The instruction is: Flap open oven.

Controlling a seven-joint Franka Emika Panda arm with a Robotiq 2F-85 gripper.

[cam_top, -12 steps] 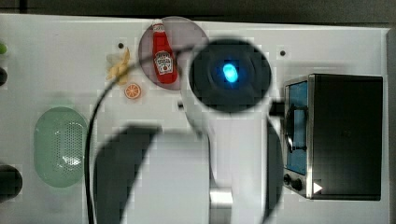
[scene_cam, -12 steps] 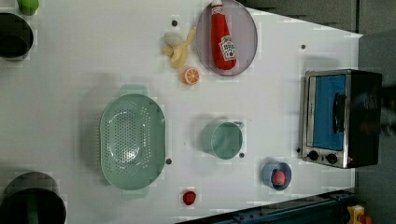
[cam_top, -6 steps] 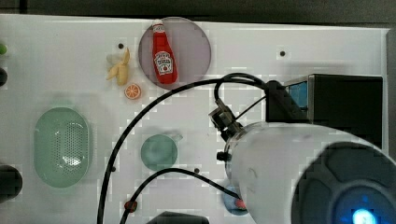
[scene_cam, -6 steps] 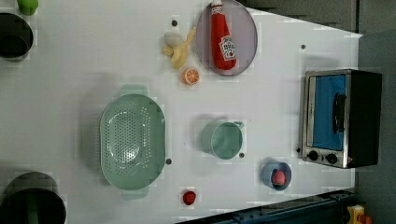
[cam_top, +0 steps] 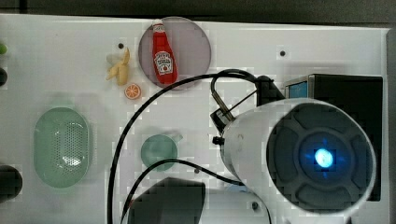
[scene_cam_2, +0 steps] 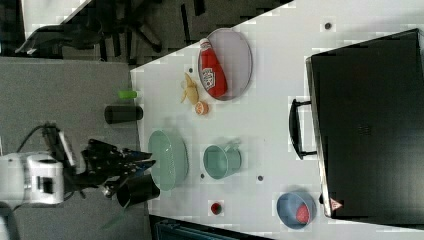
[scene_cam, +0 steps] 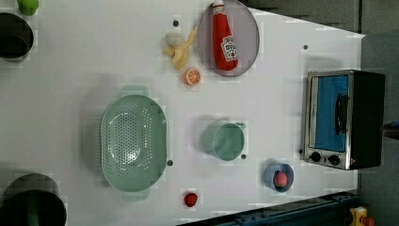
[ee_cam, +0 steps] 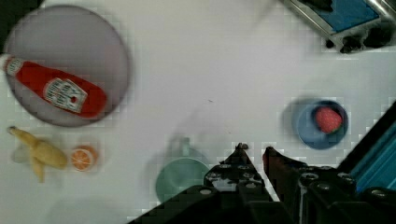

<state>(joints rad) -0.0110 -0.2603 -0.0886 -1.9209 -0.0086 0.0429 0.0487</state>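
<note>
The oven is a black box with a silver-framed bluish glass door, standing at the left view's right. Its door is closed, with the handle against the glass and the knobs below. The right view shows the oven's black top and its curved handle. In the top view my arm's big white body covers most of the oven. My gripper hovers high above the table between a green cup and the oven. Its fingertips stand a narrow gap apart with nothing between them.
A ketchup bottle lies on a grey plate. Beside the plate are a banana and an orange slice. A green colander, a blue bowl with a strawberry and a small red fruit dot the white table.
In the top view my arm has swung from the table's middle to the right, over the oven. The oven door stays closed. No object has moved.
</note>
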